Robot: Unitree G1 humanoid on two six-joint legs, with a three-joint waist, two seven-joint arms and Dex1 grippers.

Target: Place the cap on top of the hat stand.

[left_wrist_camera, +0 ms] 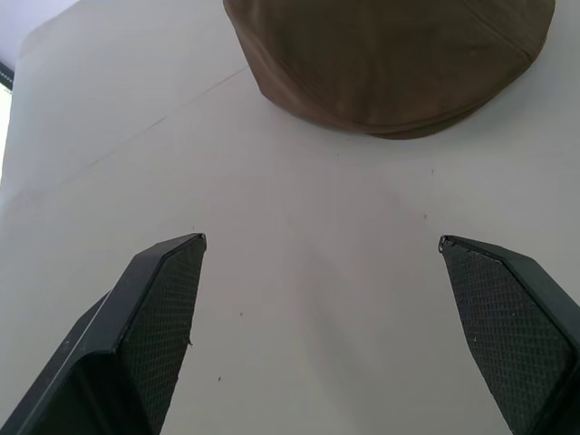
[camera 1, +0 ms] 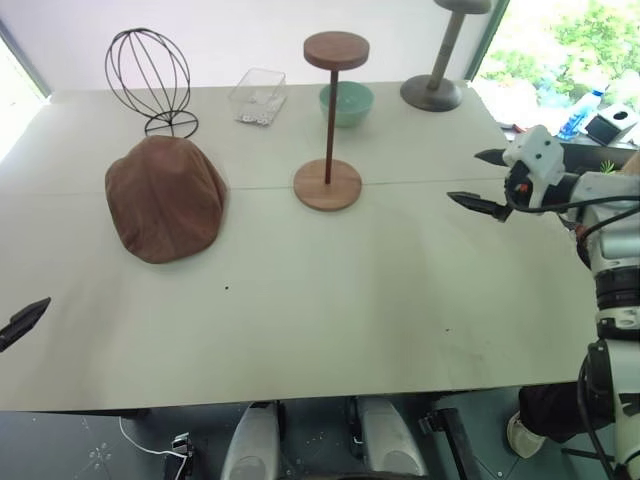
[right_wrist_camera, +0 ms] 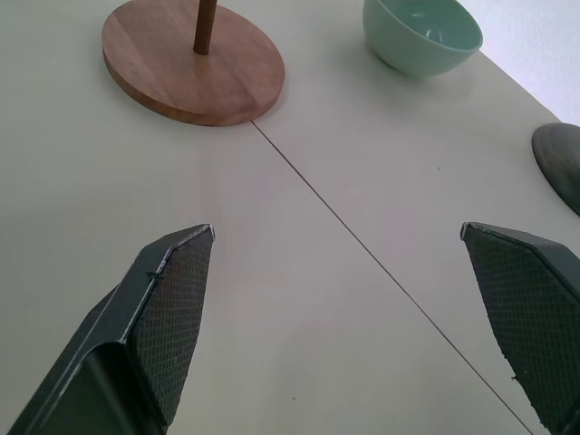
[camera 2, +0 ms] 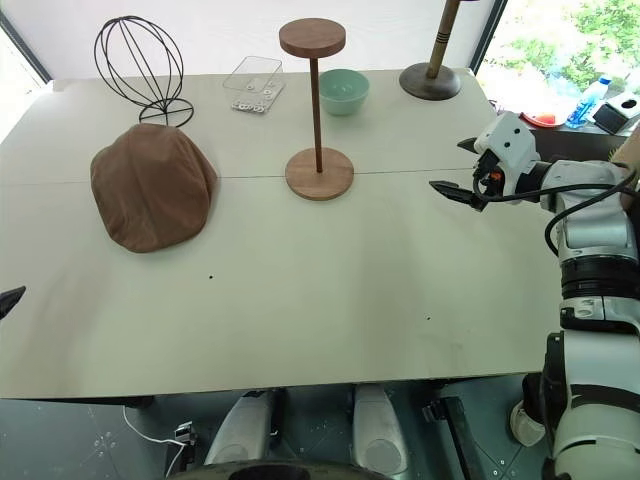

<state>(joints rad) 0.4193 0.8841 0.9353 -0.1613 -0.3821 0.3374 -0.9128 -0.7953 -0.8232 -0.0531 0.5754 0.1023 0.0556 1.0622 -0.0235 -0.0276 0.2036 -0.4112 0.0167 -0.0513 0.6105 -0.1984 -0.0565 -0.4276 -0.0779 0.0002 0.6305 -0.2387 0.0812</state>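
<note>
The brown cap [camera 1: 165,198] lies flat on the left part of the white table [camera 1: 330,300], brim side toward me. The hat stand [camera 1: 330,120], dark wood with a thin rod, stands upright at the table's middle with its round top disc [camera 1: 337,50] bare. My left gripper [left_wrist_camera: 321,239] is open and low near the table's left front, the cap [left_wrist_camera: 390,54] a short way ahead of it; one finger [camera 1: 25,320] pokes in at the left edge. My right gripper [camera 1: 465,177] hovers open above the table's right side, pointing left toward the stand's base [right_wrist_camera: 193,68].
A black wire dome form [camera 1: 148,78] stands behind the cap. A clear plastic box [camera 1: 258,95] and a mint-green bowl [camera 1: 346,103] sit behind the hat stand. A thick grey pedestal stand [camera 1: 432,90] is at the back right corner.
</note>
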